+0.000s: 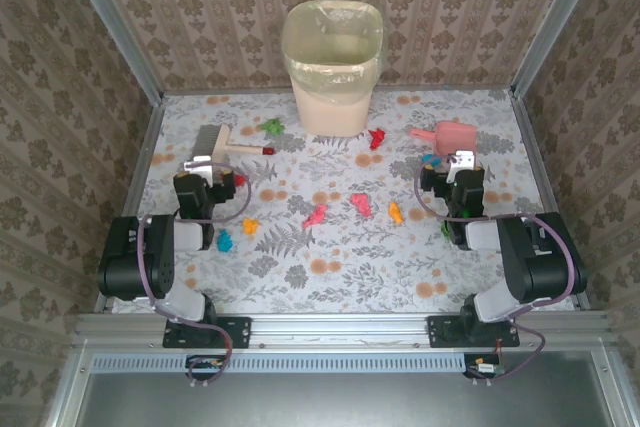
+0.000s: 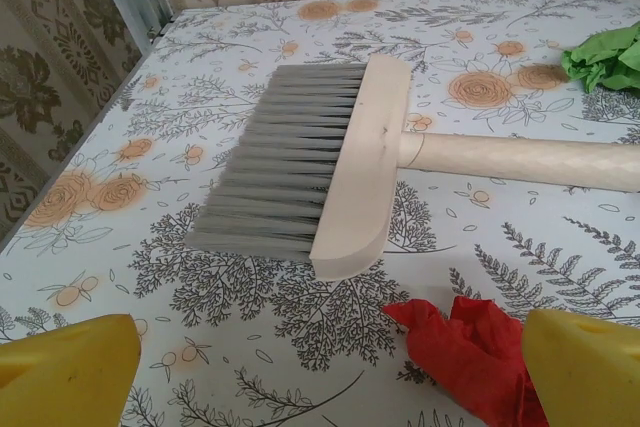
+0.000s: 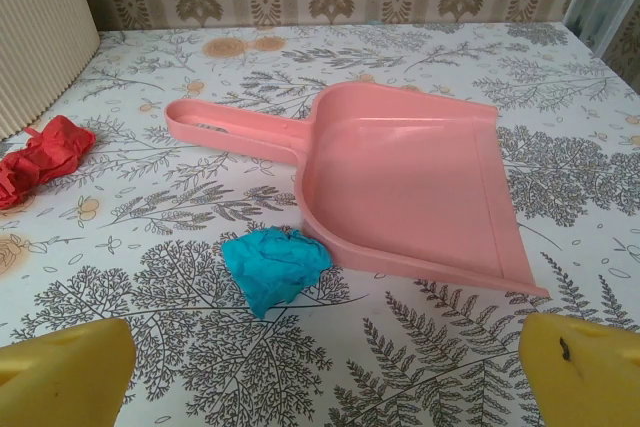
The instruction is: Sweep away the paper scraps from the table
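Observation:
Several small crumpled paper scraps lie across the flower-print table (image 1: pixel 350 272): a pink one (image 1: pixel 361 204), an orange one (image 1: pixel 396 213), a green one (image 1: pixel 272 127). My left gripper (image 1: pixel 208 171) (image 2: pixel 325 377) stands open just short of a wooden brush (image 1: pixel 218 143) (image 2: pixel 330 157), with a red scrap (image 2: pixel 470 347) by its right finger. My right gripper (image 1: pixel 462 163) (image 3: pixel 320 377) is open in front of the pink dustpan (image 1: pixel 447 134) (image 3: pixel 410 182). A blue scrap (image 3: pixel 275 265) touches the pan's near rim. Nothing is held.
A cream waste bin (image 1: pixel 333 67) with a plastic liner stands at the back centre, its ribbed side (image 3: pixel 35 37) left of the dustpan. A green scrap (image 2: pixel 605 59) lies beyond the brush handle. Patterned walls and metal rails close in the table.

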Available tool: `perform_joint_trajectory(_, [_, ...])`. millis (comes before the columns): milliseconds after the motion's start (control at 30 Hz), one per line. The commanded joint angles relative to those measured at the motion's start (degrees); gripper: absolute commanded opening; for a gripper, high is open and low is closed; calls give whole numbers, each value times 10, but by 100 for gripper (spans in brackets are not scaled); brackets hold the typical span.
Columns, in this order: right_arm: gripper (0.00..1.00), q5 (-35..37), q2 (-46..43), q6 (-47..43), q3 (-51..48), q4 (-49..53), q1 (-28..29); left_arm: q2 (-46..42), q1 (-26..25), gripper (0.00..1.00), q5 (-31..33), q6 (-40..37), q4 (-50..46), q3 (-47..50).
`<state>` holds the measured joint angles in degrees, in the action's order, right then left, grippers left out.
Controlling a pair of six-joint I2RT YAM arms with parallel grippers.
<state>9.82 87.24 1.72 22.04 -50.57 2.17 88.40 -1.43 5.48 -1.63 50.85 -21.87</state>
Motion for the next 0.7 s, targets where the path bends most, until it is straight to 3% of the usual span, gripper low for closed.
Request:
perform_joint_trajectory(0, [100,-9,5,8,9,5,-2,-1,-2,100,-11,-12,-3,-9])
perform_joint_trajectory(667, [100,-14,4,10,10,7,-3,0,3,100,-21,-10,-6,-10])
